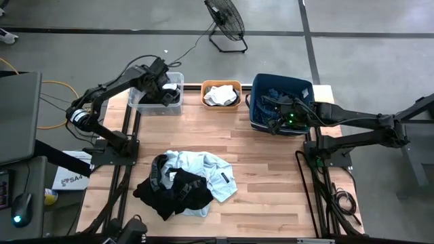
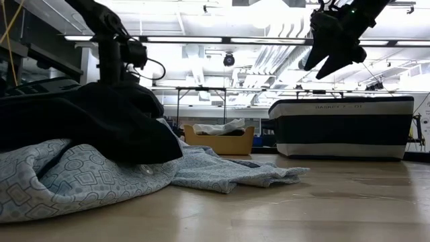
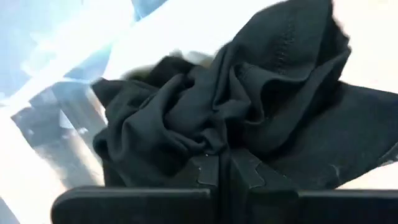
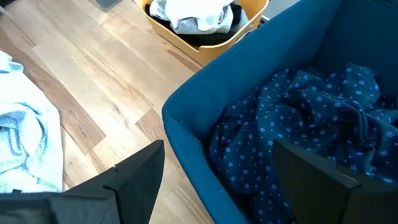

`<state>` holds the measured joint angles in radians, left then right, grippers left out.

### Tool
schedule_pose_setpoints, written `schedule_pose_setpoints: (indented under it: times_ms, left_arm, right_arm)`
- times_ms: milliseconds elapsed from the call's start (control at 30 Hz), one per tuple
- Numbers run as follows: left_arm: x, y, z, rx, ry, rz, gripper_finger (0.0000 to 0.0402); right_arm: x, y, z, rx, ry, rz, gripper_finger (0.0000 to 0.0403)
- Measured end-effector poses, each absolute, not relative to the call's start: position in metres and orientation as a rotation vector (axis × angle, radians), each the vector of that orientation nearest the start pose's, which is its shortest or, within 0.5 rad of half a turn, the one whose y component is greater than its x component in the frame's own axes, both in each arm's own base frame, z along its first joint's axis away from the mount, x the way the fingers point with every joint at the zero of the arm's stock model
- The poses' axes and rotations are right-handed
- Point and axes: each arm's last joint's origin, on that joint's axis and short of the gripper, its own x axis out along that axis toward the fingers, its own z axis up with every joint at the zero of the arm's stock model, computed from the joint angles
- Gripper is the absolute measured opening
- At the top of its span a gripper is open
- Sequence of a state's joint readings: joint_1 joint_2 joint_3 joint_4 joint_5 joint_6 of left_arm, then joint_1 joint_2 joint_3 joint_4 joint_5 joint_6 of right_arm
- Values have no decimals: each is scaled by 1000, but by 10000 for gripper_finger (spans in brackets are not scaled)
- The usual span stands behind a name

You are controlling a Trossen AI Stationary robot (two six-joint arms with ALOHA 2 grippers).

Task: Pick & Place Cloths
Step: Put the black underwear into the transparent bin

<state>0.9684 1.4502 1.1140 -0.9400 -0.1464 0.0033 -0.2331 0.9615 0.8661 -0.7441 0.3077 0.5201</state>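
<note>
My left gripper (image 1: 165, 91) (image 3: 225, 171) is down in the clear bin (image 1: 139, 103) at the far left, shut on a crumpled black cloth (image 3: 249, 93). My right gripper (image 1: 277, 114) (image 4: 217, 149) hangs open above the dark blue bin (image 1: 256, 102), touching nothing. A navy dotted cloth (image 4: 311, 118) lies bunched inside that bin. White cloth (image 1: 220, 95) fills the orange bin (image 1: 234, 85). A pile sits near the table's front: a black garment (image 1: 180, 193) lies on top of a light blue patterned one (image 1: 217, 173). My left gripper pinches a gathered bunch of folds of the black cloth (image 3: 214, 148) between its two shut fingers. Several folds run together at the fingertips. The fingers slant down into the clear bin from above. The rest of the cloth lies heaped in the bin.
Three bins stand in a row along the far edge: clear, orange, dark blue. Bare wood (image 1: 271, 176) lies between them and the cloth pile, and to the pile's right. A floor fan (image 1: 226, 20) stands beyond the table. Arm bases (image 1: 119, 146) (image 1: 319, 152) stand at both sides.
</note>
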Motion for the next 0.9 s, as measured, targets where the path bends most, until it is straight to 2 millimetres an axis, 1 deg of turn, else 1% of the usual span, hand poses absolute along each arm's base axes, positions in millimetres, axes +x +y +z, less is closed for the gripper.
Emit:
schedule_pose_setpoints:
  times_ms: [100, 167, 300, 433, 567, 667, 733, 900]
  left_arm:
    - [149, 226, 257, -514, 1200, 980, 15]
    - [151, 228, 264, -502, 1182, 992, 32]
    - [152, 230, 277, -490, 1155, 998, 77]
    - [150, 227, 288, -487, 1141, 993, 131]
    - [146, 219, 299, -495, 1114, 958, 179]
    - [142, 209, 308, -496, 1077, 894, 204]
    - [139, 202, 315, -498, 1052, 844, 212]
    - [129, 179, 331, -497, 1001, 752, 213]
  right_arm:
    - [175, -51, 285, 447, 695, -716, 289]
    - [175, -51, 286, 449, 694, -716, 289]
    - [175, -51, 286, 450, 694, -715, 289]
    - [175, -50, 286, 452, 694, -715, 289]
    - [175, -51, 286, 452, 694, -715, 289]
    - [175, -51, 286, 450, 695, -714, 289]
    - [175, -51, 286, 450, 695, -714, 289]
    - [175, -50, 286, 450, 695, -714, 289]
